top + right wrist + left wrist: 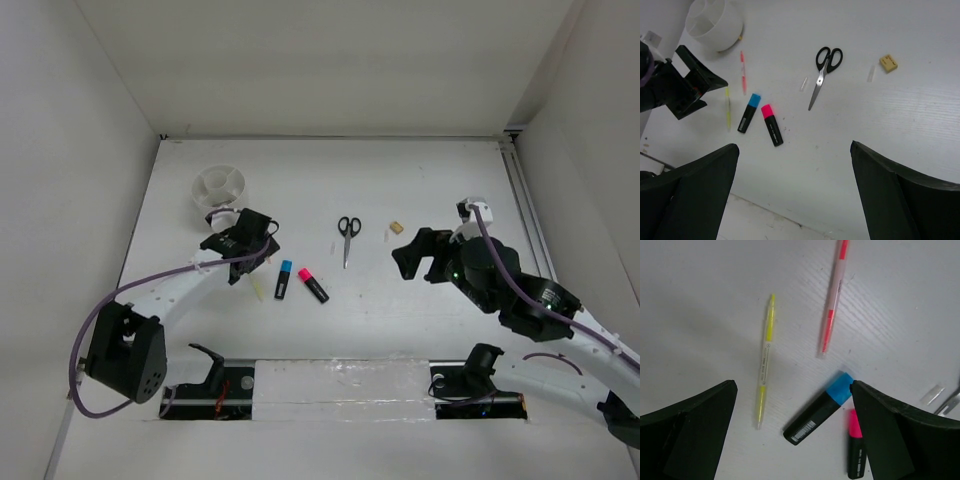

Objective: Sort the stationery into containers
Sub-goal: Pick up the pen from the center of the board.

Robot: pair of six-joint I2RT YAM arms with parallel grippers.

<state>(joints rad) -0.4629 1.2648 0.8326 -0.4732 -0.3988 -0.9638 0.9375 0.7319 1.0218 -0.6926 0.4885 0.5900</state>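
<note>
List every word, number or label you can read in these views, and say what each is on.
No text here can be read.
White barcode label on the blue-capped highlighter: digits too small to read.
Fine print along the yellow pen: too blurred to read.

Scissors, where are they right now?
In the top view the scissors lie mid-table, the tan block just to their right, the pink-capped highlighter to their near left.

Pens (743, 72), highlighters (749, 112), scissors (822, 75) outside white bowl (722, 36)
</note>
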